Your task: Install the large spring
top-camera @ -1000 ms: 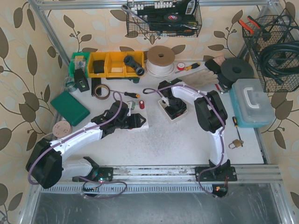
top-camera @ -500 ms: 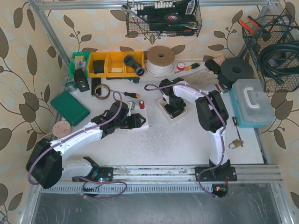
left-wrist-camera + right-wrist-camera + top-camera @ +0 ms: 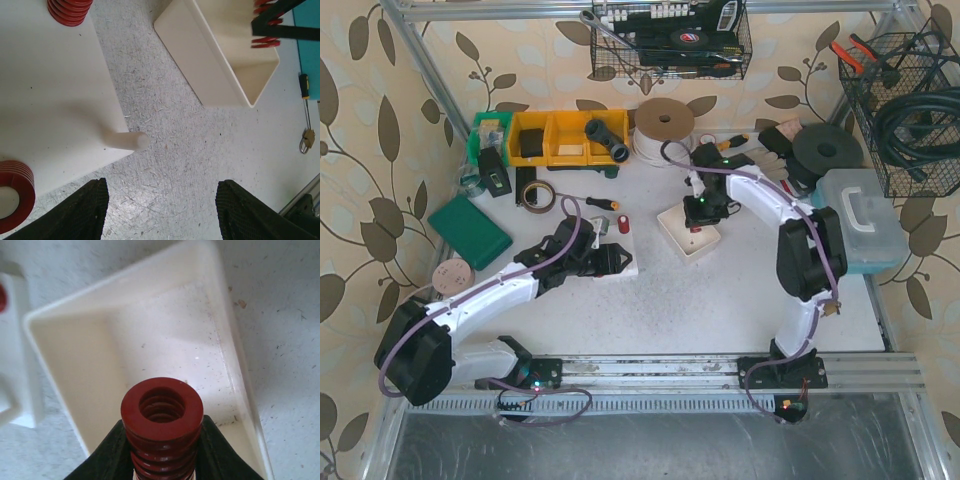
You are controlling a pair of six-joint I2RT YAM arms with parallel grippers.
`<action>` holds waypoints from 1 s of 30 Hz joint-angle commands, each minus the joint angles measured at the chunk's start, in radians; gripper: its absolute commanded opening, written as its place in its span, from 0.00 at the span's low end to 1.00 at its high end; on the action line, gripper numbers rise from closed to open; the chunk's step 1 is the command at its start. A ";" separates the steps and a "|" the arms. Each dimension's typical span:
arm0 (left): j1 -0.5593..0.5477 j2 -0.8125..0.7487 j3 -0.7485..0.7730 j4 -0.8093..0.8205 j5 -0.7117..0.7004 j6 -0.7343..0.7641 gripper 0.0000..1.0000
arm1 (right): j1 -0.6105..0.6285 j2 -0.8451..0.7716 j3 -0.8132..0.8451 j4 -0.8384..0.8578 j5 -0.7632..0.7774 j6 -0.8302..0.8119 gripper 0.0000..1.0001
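The right arm [image 3: 790, 215] has risen from the tray [image 3: 65, 360] and swung back, its jaws clenched on the large spring [image 3: 161, 407], which hangs above the tray. Carrying is in hand. Next, I judge, it goes over the bare peg [image 3: 125, 141] on the white block [image 3: 50, 90] and is lowered straight on. The left jaws are spread and empty. Three springs in all: two seated springs [image 3: 70, 10] on the block plus the held one. One tray, one free peg.

Bright even overhead light, soft shadows; wrist views soften near the jaws

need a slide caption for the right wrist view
Right pincer holds a large red coil spring end-on above a white rectangular plastic tray.
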 commanded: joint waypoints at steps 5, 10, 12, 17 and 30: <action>0.006 -0.047 0.070 -0.029 0.063 0.003 0.62 | -0.050 -0.182 -0.073 0.152 -0.240 0.203 0.00; 0.007 -0.073 0.064 0.065 0.122 -0.096 0.62 | -0.056 -0.300 -0.159 0.300 -0.337 0.355 0.00; 0.006 -0.084 0.067 0.118 0.149 -0.146 0.62 | -0.064 -0.349 -0.212 0.377 -0.373 0.419 0.00; 0.007 -0.103 0.102 0.163 0.176 -0.207 0.64 | -0.082 -0.459 -0.386 0.620 -0.435 0.633 0.00; 0.007 -0.298 0.056 -0.003 0.074 -0.189 0.64 | 0.167 -0.646 -0.482 0.707 -0.025 0.468 0.00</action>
